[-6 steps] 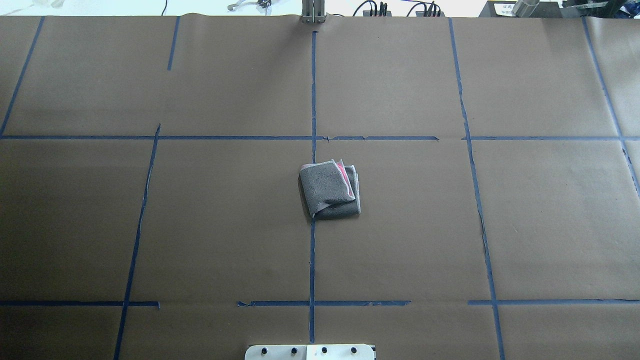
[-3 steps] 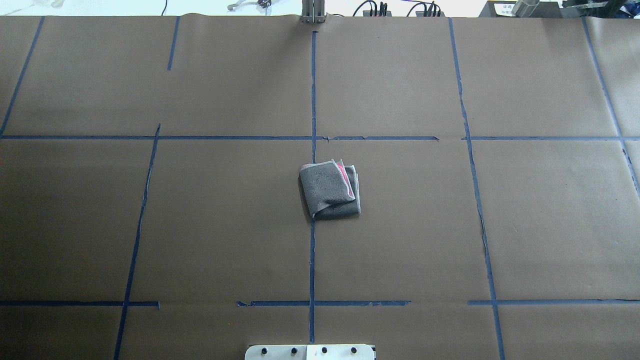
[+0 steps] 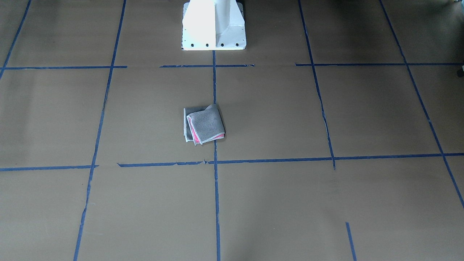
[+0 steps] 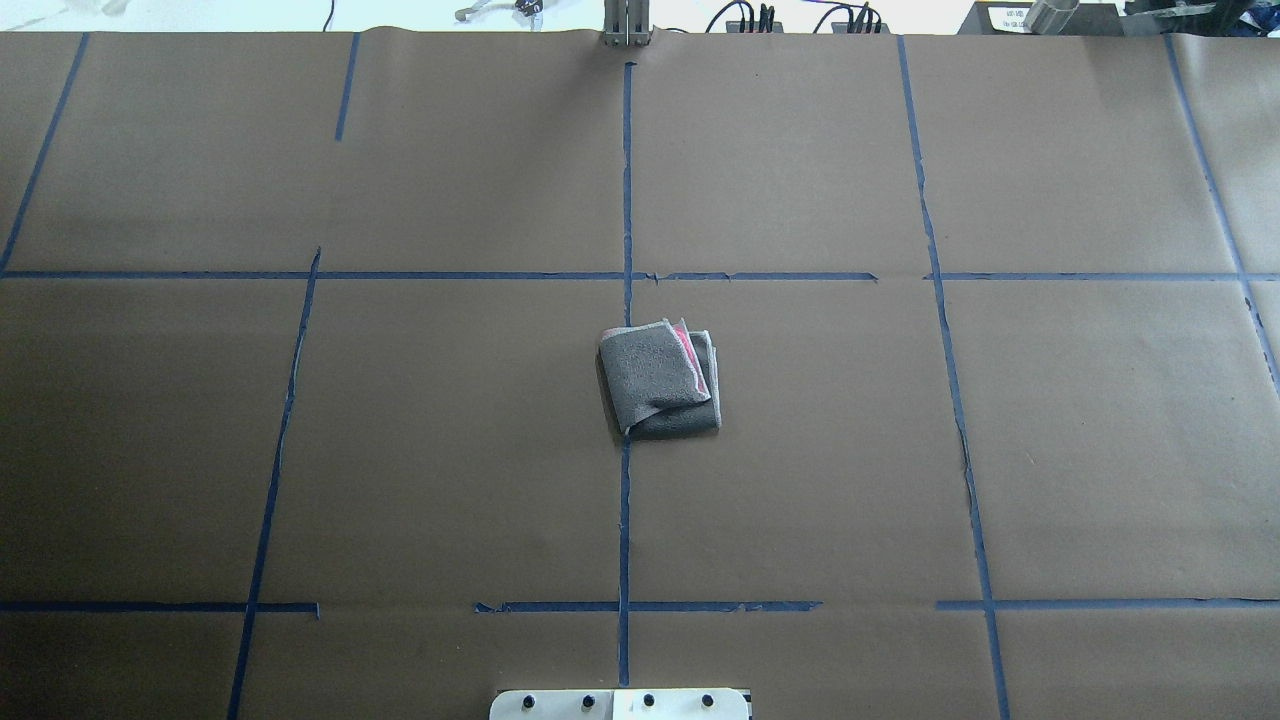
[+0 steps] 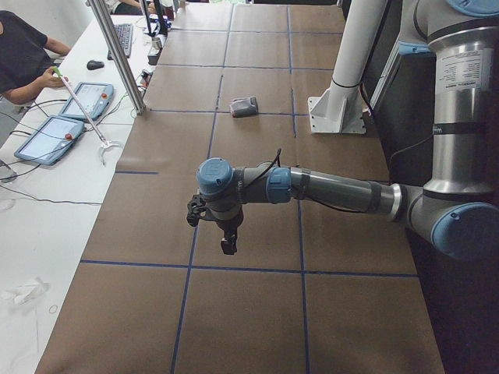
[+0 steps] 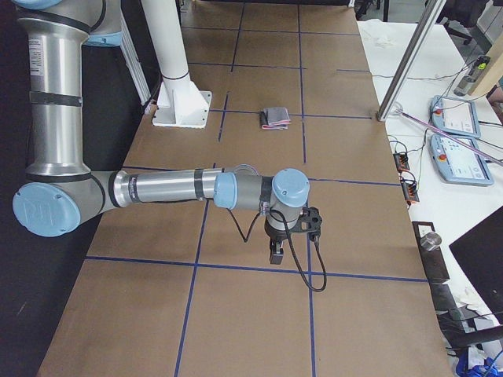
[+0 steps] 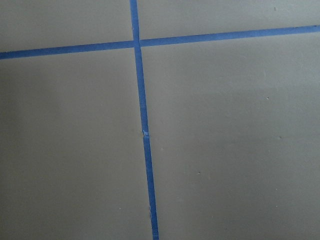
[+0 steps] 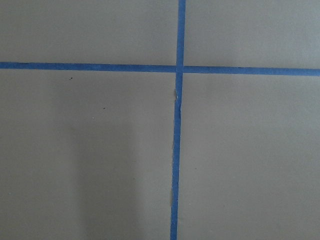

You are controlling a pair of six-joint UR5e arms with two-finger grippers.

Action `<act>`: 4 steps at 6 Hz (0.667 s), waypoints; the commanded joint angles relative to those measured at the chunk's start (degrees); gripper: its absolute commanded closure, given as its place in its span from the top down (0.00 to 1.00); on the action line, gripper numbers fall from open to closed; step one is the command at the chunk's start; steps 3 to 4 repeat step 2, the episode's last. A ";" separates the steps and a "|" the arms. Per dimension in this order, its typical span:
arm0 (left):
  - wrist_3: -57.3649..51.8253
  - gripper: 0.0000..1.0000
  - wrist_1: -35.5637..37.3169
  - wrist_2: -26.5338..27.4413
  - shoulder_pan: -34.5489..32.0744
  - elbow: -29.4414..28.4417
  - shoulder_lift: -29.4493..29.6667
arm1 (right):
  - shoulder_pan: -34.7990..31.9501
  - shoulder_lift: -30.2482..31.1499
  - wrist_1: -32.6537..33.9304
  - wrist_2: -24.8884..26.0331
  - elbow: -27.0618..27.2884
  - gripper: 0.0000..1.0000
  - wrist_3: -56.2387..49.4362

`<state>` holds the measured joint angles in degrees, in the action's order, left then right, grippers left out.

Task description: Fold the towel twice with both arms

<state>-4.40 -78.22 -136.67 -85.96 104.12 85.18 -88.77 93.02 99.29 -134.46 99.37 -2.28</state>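
Note:
The towel [image 4: 660, 380] lies folded into a small thick square at the middle of the table, grey face up, with a pink strip and pale border showing along one edge. It also shows in the front view [image 3: 204, 125], the left view [image 5: 244, 106] and the right view [image 6: 276, 118]. My left gripper [image 5: 227, 243] hangs over bare paper far from the towel. My right gripper [image 6: 275, 253] does the same at the other end. I cannot tell whether either is open or shut. Both wrist views show only paper and tape.
Brown paper with blue tape lines [image 4: 626, 200] covers the table. The white pedestal base [image 3: 214, 25] stands at the robot's edge. A metal post [image 5: 117, 58], tablets [image 5: 54, 132] and an operator [image 5: 23, 47] are beside the table.

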 commanded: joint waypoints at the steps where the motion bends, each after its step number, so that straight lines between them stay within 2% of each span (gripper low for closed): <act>1: 0.00 1.00 0.00 0.09 0.00 0.30 0.08 | 0.00 0.05 -0.06 0.07 0.04 1.00 0.00; 4: 0.00 1.00 0.00 0.26 0.00 0.30 -0.01 | 0.00 0.05 -0.15 0.07 0.04 1.00 0.00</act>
